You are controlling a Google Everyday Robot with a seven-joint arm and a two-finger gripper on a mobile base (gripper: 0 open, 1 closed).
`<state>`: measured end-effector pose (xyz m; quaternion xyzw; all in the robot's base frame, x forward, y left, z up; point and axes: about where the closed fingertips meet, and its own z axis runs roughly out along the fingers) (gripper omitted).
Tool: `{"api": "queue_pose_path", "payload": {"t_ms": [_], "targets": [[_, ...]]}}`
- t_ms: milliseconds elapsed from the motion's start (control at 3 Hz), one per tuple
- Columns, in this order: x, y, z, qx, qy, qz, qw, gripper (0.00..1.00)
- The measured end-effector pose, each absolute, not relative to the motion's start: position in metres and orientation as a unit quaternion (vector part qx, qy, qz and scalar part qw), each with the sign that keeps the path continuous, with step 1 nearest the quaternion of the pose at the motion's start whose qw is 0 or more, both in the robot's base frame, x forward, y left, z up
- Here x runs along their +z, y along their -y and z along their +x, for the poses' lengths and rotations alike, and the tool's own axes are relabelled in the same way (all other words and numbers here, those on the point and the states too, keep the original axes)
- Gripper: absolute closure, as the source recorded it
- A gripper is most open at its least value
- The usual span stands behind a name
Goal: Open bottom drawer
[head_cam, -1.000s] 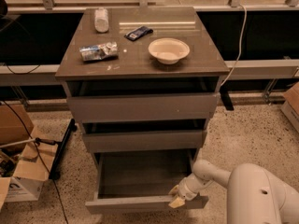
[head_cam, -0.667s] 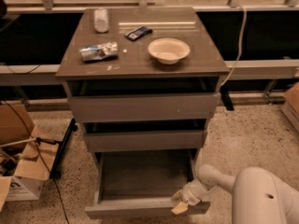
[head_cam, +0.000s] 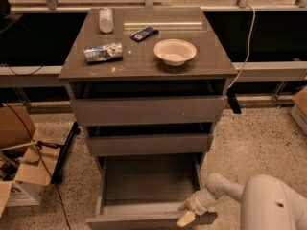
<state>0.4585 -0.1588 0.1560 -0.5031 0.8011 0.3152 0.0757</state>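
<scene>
Grey-brown flat-fronted bottom drawer, lowest of three, pulled well out. White two-finger gripper at its front's right end; open, but cannot tell whether holding or still opening. Could slip off the handleless edge, or jam it through off-centre pulling.

On the grey-brown cabinet top we've got a white paper bowl at 3 o'clock, a crumpled silver-blue snack bag at 9, a small dark blue packet at 12 and a pale plastic bottle lying at 11. Open cardboard boxes sit on the speckled floor at the cabinet's 8 o'clock, and a white cable hangs at its 2.
</scene>
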Motion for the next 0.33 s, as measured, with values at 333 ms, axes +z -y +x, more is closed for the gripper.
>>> {"api": "queue_pose_path", "payload": {"t_ms": [333], "targets": [[0.157,0.1565,0.459,0.315,-0.801,-0.503,0.076,0.01]]}}
